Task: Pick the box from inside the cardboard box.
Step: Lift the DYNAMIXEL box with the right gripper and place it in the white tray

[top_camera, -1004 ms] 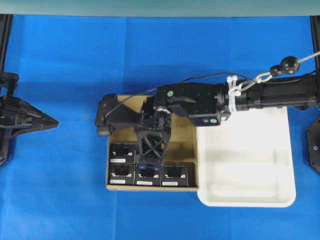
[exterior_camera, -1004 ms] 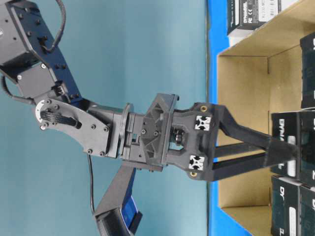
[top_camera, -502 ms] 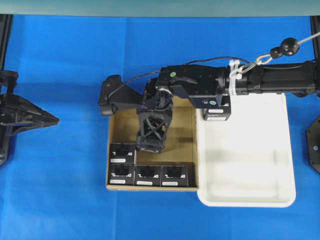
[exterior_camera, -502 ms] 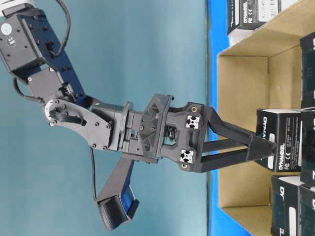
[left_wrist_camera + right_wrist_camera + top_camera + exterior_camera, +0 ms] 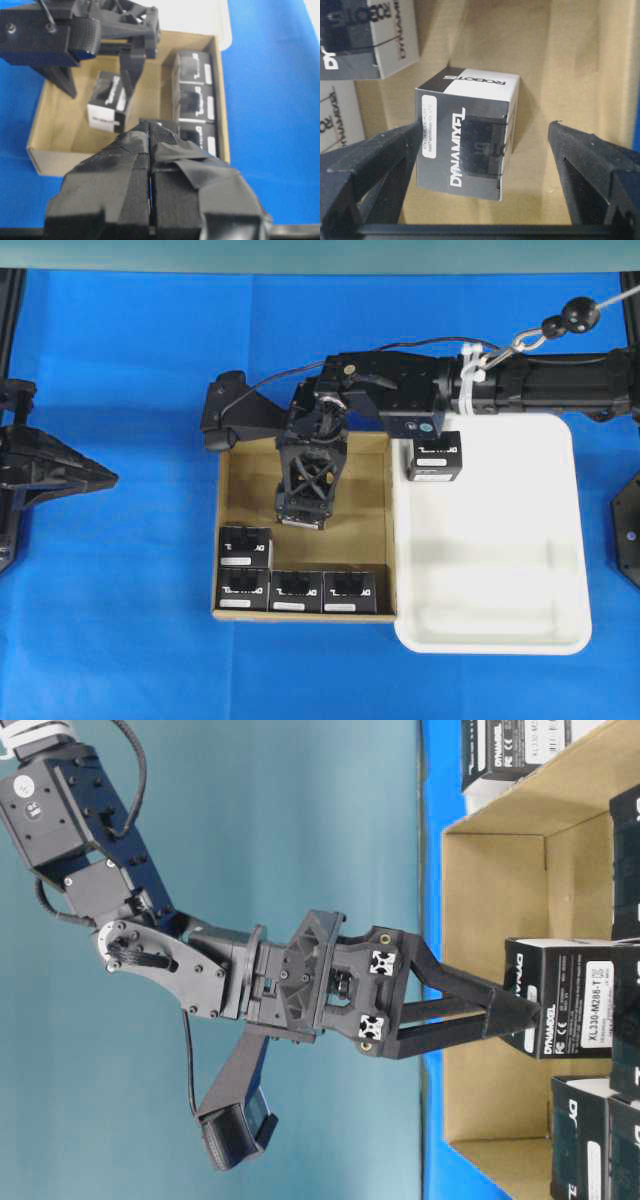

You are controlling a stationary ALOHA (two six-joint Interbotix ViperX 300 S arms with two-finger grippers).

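My right gripper (image 5: 300, 520) reaches into the brown cardboard box (image 5: 362, 525) and is open around one small black box (image 5: 570, 1010). The black box rests on the carton's floor. In the right wrist view the box (image 5: 465, 145) rests between the fingers, with the left finger (image 5: 380, 160) against its side. In the overhead view the gripper hides most of it. Several identical black boxes (image 5: 297, 590) stand along the carton's near wall. My left gripper (image 5: 105, 480) is shut and empty at the far left, away from the carton.
A white plastic tray (image 5: 490, 570) lies against the carton's right side, with one black box (image 5: 433, 457) in its back left corner. The right arm crosses over the tray's back edge. Blue cloth covers the table.
My right gripper has drawn back toward the carton's far wall, sliding the black box out of the rows. The left gripper has not moved.
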